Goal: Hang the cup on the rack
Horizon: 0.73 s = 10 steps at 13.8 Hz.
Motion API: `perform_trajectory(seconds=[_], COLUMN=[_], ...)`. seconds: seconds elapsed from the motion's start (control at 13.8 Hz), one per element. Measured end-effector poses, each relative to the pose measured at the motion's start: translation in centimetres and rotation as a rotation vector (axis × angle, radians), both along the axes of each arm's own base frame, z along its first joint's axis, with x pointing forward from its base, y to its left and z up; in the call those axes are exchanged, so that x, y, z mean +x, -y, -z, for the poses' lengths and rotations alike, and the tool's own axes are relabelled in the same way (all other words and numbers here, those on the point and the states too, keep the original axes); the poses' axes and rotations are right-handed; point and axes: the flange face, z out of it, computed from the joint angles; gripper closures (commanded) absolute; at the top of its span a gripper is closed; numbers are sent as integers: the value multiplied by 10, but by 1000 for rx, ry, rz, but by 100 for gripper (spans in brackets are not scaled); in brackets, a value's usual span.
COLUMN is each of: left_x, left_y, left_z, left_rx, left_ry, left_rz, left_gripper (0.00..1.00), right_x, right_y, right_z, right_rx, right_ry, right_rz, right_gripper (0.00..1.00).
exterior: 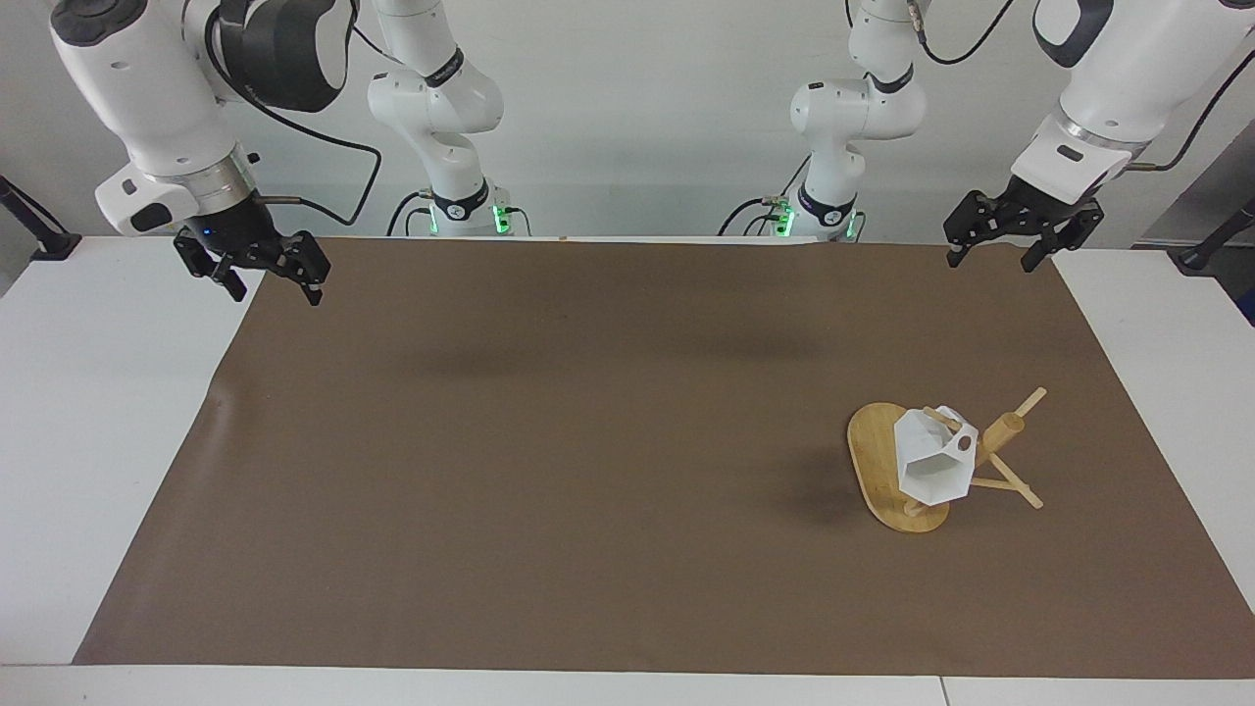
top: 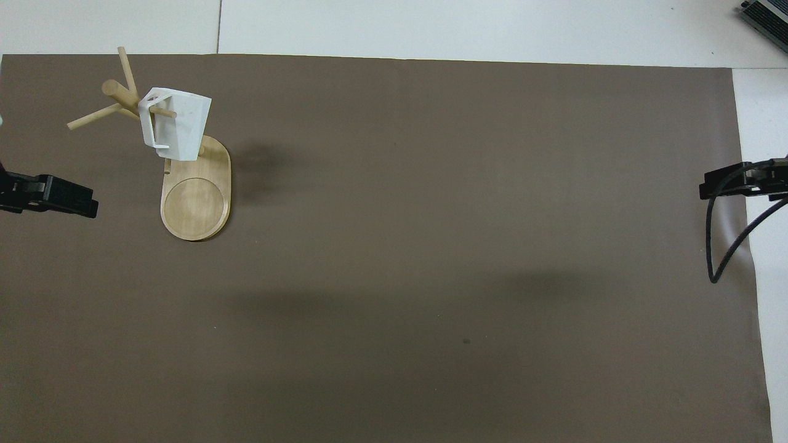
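The bamboo rack [exterior: 882, 469] [top: 196, 200] stands on the brown mat toward the left arm's end of the table. The white faceted cup [exterior: 931, 463] [top: 177, 126] hangs tilted on one of its pegs, with the peg through the handle. No gripper touches it. My left gripper [exterior: 990, 263] [top: 74, 200] is open and empty, up in the air over the mat at the left arm's end. My right gripper [exterior: 276, 292] [top: 714, 186] is open and empty, waiting over the mat's edge at the right arm's end.
The brown mat [exterior: 588, 441] covers most of the white table [exterior: 108, 412]. A black cable [top: 726, 246] loops down from the right gripper. A dark device [top: 766, 15] sits at the table corner farthest from the robots, at the right arm's end.
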Motion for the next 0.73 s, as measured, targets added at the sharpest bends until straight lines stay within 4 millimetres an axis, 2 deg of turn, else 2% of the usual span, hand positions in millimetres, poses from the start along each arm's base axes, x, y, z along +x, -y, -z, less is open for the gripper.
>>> perform_trajectory(seconds=[0.44, 0.73], left_x=[-6, -7], left_y=[4, 4], left_z=[-9, -6], left_rx=[-1, 0], left_ry=[8, -4], left_rz=[8, 7], left_gripper=[0, 0], right_x=[0, 0], right_y=[-1, -1], right_z=[0, 0], right_rx=[0, 0], right_ry=[0, 0], right_rz=[-2, -2], right_gripper=[0, 0])
